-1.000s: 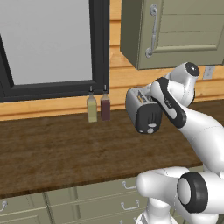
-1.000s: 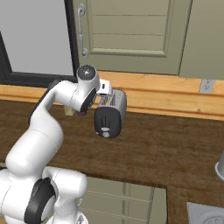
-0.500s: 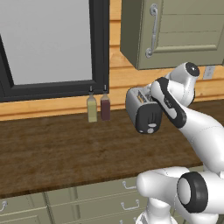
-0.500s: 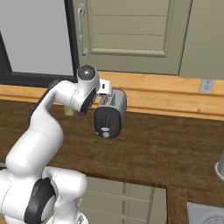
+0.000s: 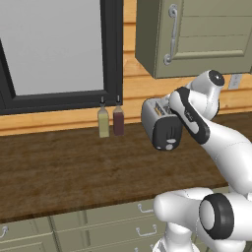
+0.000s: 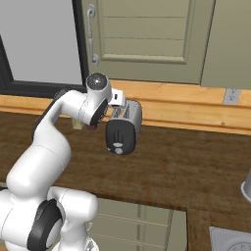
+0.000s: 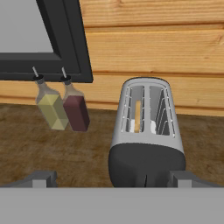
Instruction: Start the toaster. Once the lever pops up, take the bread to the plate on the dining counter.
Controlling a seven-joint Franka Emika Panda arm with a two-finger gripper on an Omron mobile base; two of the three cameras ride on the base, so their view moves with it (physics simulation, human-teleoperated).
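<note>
In the left base view, two small bottles, one olive-yellow [image 5: 103, 123] and one dark red [image 5: 118, 121], stand side by side at centre left on the dark wood-grain counter [image 5: 64, 172], under the black-framed window [image 5: 112, 49]. Just right of them sits the boxy silver-grey metal toaster with its rounded black end panel [image 5: 160, 124], the small pale lever tab [image 5: 170, 146] low on that panel. The white arm rises from the lower right, bends at a dark elbow and reaches in behind the toaster's right side; the hand itself is hidden there.

In the right base view the arm climbs from the lower left and folds over at upper centre left, its wrist pressed close to the toaster [image 6: 124, 128], which stands at frame centre on the counter against the pale timber wall [image 6: 196, 105].

In the hand view the hand [image 7: 112, 178] hangs above the toaster's black end, its two dark fingertips [image 7: 41, 177] spread wide at the bottom edge, holding nothing. A flat tan slice of bread [image 7: 137, 116] stands upright in the left slot.

Arm, toaster and bottles sit exactly as they did a second ago.
</note>
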